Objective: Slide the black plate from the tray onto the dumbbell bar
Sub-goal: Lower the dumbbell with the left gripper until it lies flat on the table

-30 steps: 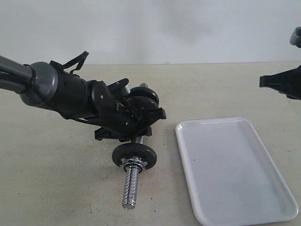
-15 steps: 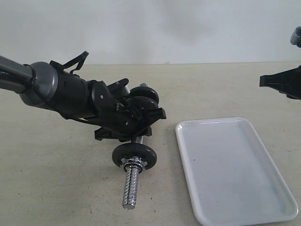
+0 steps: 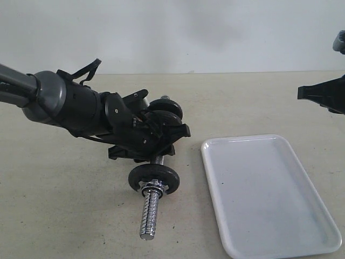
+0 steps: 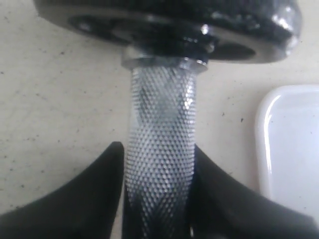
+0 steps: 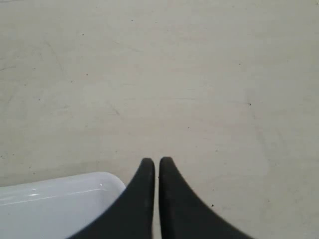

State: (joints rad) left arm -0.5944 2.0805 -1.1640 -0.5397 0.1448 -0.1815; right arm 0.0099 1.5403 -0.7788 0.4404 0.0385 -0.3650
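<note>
The left gripper [image 4: 157, 148] is reaching down over the chrome steel dumbbell bar [image 3: 149, 213]. The bar is lying on the beige tabletop [image 3: 64, 210], just to the left of the white glossy rectangular tray [image 3: 269, 199]. The gripper's two black fingers [image 4: 97, 191] are standing one on each side of the bar's knurled middle, very close against it. Whether they are pinching the metal or only flanking it, I cannot tell from here.

A small round black cast-iron plate [image 3: 154, 176] is sitting on the end of the bar nearest me, upright, with its rim resting on the tabletop. A chrome collar nut [image 3: 153, 188] is pressing against its outer face, and the threaded tip of the bar is sticking out beyond that. Two more black discs [image 3: 168, 113] of the same look are sitting side by side at the far end of the bar, partly hidden behind the gripper body. Which of the three is the plate the task means, I cannot say. All of them are on the bar, and the tray's white surface is lying open to view.

The right gripper [image 5: 156, 162] is hanging over at the right edge of the scene, well apart from the bar. It is hovering above bare tabletop near one rounded corner of the tray. Its two black fingers are pressed together, tip against tip.
</note>
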